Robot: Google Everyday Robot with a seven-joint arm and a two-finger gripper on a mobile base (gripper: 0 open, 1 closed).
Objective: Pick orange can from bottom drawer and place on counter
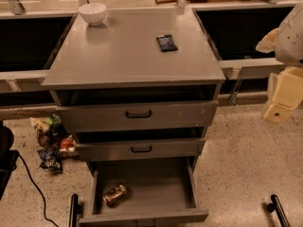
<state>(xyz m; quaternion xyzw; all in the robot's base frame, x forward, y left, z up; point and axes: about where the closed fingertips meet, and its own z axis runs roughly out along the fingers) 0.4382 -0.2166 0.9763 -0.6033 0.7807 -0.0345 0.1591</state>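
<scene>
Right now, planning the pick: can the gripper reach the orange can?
Probably yes: the bottom drawer is pulled out, and the orange can lies uncovered near its front. The gripper hangs off to the right, with nothing between them.

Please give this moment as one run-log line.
shiny orange-brown can: lying in open grey bottom drawer, front left | flat grey counter: can not yet there | gripper: at right edge, far from can

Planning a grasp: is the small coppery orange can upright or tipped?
Tipped: the coppery orange can lies on its side in the open grey bottom drawer. The gripper hovers at far right.
</scene>
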